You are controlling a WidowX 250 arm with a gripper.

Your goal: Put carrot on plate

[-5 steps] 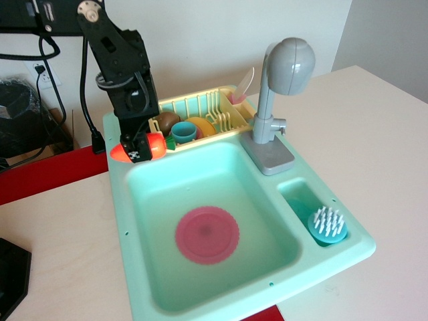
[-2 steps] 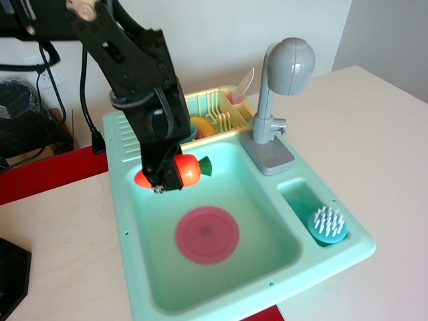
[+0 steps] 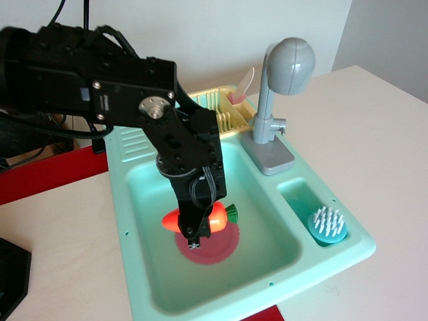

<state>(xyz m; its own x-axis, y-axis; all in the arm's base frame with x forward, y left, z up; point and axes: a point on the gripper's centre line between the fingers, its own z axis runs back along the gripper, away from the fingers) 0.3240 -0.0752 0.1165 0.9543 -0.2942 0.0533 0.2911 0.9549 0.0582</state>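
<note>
My black gripper (image 3: 198, 224) is shut on the orange toy carrot (image 3: 215, 215), which lies sideways in the jaws with its green cap (image 3: 232, 212) pointing right. The carrot hangs just above the pink-red plate (image 3: 224, 245), which lies flat on the floor of the mint green sink basin (image 3: 267, 227). The arm and carrot hide the plate's back and middle parts. I cannot tell whether the carrot touches the plate.
A grey toy faucet (image 3: 281, 87) stands at the basin's back right. A yellow dish rack (image 3: 231, 110) sits behind the arm, mostly hidden. A teal brush (image 3: 327, 226) stands in the small right compartment. The basin walls surround the plate.
My gripper has carried the carrot from the sink's back-left rim down and to the right into the basin, ending over the plate. The arm now hides most of the dish rack.
</note>
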